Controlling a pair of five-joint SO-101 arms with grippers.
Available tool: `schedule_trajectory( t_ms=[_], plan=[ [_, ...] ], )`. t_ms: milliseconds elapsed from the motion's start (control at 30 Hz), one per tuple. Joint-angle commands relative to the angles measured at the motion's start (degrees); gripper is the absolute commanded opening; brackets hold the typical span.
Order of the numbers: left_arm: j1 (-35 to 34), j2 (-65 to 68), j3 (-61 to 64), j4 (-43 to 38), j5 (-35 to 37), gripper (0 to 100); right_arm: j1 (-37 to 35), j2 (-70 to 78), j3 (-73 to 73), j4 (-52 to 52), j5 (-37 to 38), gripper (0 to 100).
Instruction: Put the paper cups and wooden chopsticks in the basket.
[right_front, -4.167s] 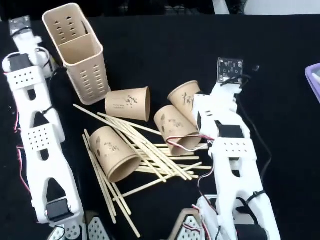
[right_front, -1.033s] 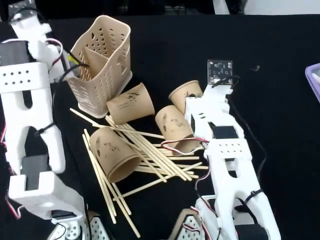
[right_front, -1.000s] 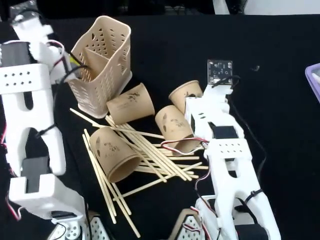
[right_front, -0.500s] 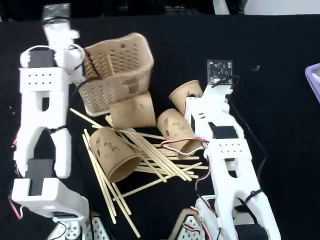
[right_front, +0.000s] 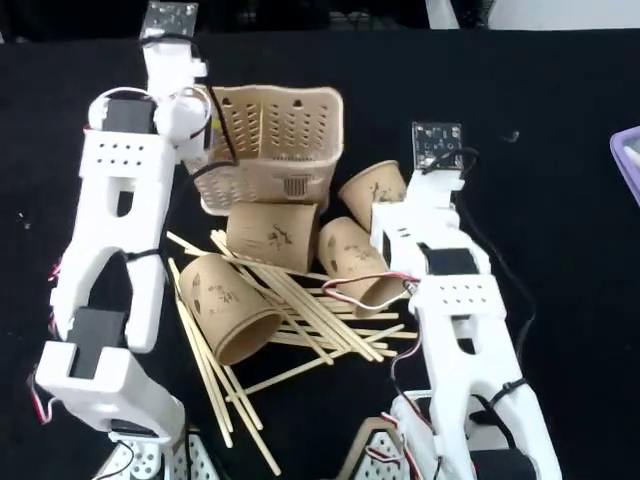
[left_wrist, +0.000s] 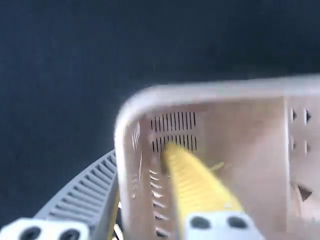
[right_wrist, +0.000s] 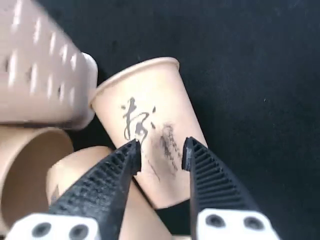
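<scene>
The tan perforated basket (right_front: 275, 145) stands roughly upright at the back of the black table. My left gripper (right_front: 208, 150) is half open around its wall, the yellow finger (left_wrist: 192, 175) inside the basket (left_wrist: 240, 130) and the grey one outside. Several paper cups lie on their sides: one (right_front: 272, 235) under the basket's edge, one (right_front: 225, 305) on the chopsticks (right_front: 300, 320), two (right_front: 372, 187) (right_front: 352, 258) beside the right arm. My right gripper (right_wrist: 159, 150) hangs open just above a cup (right_wrist: 145, 120), next to the basket (right_wrist: 40, 65).
The wooden chopsticks are strewn in a loose heap from the table's middle toward the front. A purple object (right_front: 628, 160) shows at the right edge. Bare black cloth stretches across the back right.
My left arm has swung the basket to the right and turned it while it stayed roughly upright, nudging the cup beneath it. The right arm has stayed put.
</scene>
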Motion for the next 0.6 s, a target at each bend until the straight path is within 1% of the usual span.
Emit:
schedule_trajectory(
  t_ms=[0,100,233,300,367,433,467,500,567],
  plan=[
    [0.04,0.09,-6.81,2.90,2.37,21,3.52,-5.41,-3.74,2.73,-0.62,14.9],
    [-0.22,0.26,-10.24,6.07,2.37,21,3.43,-8.31,-1.89,2.46,-0.62,14.9],
    [0.31,0.18,-15.08,13.01,2.20,21,3.16,-11.74,-0.40,2.46,-0.62,14.9],
    [0.22,0.62,-16.22,14.59,2.11,20,3.43,-13.05,-0.31,2.73,-0.62,14.9],
    [-0.04,1.32,-15.34,14.24,2.11,14,3.43,-13.76,-0.13,2.90,-0.62,14.9],
    [0.04,2.55,-15.16,14.24,2.20,3,3.25,-14.64,1.10,2.55,-0.62,14.9],
    [0.22,3.16,-15.16,14.33,2.29,3,3.16,-14.99,1.45,2.55,-0.62,14.9],
    [0.31,3.87,-15.08,14.33,2.29,5,3.08,-15.25,1.71,2.55,-0.62,14.9],
    [0.40,4.75,-15.16,14.42,2.37,3,3.08,-15.69,1.80,2.55,-0.62,14.9]
  ],
)
